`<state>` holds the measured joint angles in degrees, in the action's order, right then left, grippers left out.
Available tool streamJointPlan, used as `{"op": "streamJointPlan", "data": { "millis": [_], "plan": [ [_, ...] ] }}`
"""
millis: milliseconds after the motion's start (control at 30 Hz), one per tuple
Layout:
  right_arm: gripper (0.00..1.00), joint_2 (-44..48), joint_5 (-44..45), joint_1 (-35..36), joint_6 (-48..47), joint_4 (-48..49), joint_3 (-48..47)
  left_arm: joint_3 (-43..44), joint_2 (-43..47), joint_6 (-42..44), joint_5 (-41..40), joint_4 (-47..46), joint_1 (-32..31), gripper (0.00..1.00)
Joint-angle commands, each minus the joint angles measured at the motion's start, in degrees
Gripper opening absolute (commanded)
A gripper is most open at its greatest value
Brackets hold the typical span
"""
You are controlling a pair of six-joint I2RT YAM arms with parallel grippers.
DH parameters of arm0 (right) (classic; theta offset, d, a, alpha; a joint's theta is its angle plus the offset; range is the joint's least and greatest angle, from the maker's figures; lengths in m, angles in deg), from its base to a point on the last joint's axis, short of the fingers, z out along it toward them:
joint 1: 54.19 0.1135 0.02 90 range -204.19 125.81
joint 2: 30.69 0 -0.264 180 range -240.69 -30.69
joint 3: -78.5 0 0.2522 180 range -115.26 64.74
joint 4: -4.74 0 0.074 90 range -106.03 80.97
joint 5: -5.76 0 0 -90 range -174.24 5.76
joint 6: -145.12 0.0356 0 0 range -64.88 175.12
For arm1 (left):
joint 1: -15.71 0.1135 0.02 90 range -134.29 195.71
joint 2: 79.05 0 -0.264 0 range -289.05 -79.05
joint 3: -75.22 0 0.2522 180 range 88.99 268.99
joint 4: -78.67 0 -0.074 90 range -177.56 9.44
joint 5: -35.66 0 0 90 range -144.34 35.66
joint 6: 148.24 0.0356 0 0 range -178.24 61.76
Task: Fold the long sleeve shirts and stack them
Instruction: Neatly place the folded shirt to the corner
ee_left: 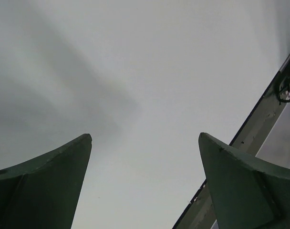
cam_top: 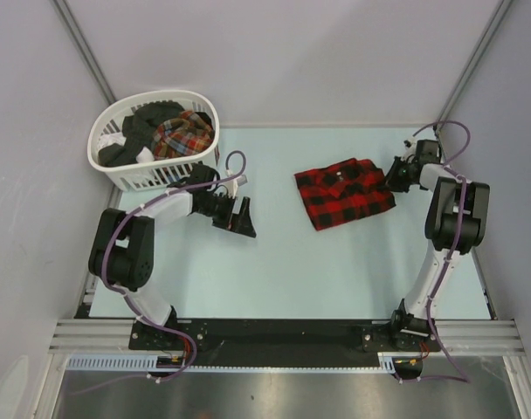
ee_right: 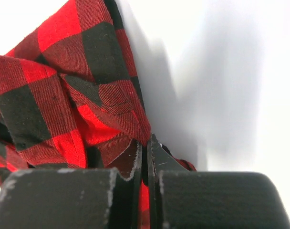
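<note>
A folded red-and-black checked flannel shirt (cam_top: 344, 191) lies on the table at the right of centre. My right gripper (cam_top: 394, 177) is at its right edge and is shut on a fold of the cloth; in the right wrist view the shirt (ee_right: 64, 95) is pinched between the closed fingers (ee_right: 157, 162). A finer multicolour plaid shirt (cam_top: 183, 133) lies in the white basket with dark clothes. My left gripper (cam_top: 242, 217) is open and empty, just in front of the basket, pointing right; its wrist view shows only bare table top between the spread fingertips (ee_left: 221, 167).
The white slatted basket (cam_top: 126, 173) stands at the back left, close behind the left arm. The table's right edge runs just beside the right arm (cam_top: 458, 209). The table's front edge (ee_left: 259, 129) shows at the right of the left wrist view.
</note>
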<state>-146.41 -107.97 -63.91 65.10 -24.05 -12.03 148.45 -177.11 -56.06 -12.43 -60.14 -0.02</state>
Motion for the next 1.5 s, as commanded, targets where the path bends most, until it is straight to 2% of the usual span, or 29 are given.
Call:
{"op": "streamJointPlan", "data": {
  "millis": [0,167,367,833,867,900,933,967,1100,1167,1300,1433,1467],
  "plan": [
    [0.0,-5.0,3.2,-5.3,-5.0,0.9,-10.7,2.4,5.4,4.7,1.0,3.6,0.4,0.99],
    [0.0,-12.6,4.7,-9.9,-3.6,1.8,-22.5,3.0,7.4,5.5,-1.7,5.7,0.4,0.99],
    [0.0,-18.2,8.9,-12.9,-1.4,4.6,-31.8,3.5,8.7,5.6,-3.2,6.3,1.3,0.99],
    [0.01,-23.6,13.4,-15.4,-0.9,7.0,-39.7,4.2,7.7,5.5,-4.3,6.3,2.9,0.99],
    [0.06,-23.5,13.4,-15.5,-1.4,6.9,-39.9,4.3,7.4,5.5,-4.4,6.3,3.0,0.99],
    [0.2,-23.1,13.3,-15.5,-1.8,7.1,-40.1,4.6,7.4,5.5,-4.2,6.5,3.1,0.99],
    [0.29,-22.3,13.1,-15.7,-2.7,7.5,-39.7,4.7,7.4,5.6,-4.2,6.5,3.2,0.99],
    [0.46,-21.6,12.7,-15.7,-3.3,7.7,-39.4,5.0,7.4,5.6,-4.0,6.6,3.4,0.99],
    [0.72,-17.7,8.6,-16.5,-6.0,6.7,-39.7,7.1,7.8,5.5,-3.5,6.9,4.3,0.99],
    [0.78,-14.8,5.0,-16.7,-8.6,5.9,-39.9,7.5,8.2,5.7,-3.4,6.9,4.5,0.99],
    [0.78,-10.8,-2.2,-16.7,-13.6,3.5,-40.3,8.0,9.8,6.5,-3.9,6.3,4.7,1.0],
    [0.8,-9.6,-12.6,-16.7,-17.2,-4.6,-44.9,8.4,12.0,7.1,-4.1,5.5,4.7,0.99],
    [0.84,-8.3,-14.7,-16.7,-17.0,-7.2,-45.0,9.4,12.7,7.4,-4.3,5.5,4.7,1.0]
  ]
}}
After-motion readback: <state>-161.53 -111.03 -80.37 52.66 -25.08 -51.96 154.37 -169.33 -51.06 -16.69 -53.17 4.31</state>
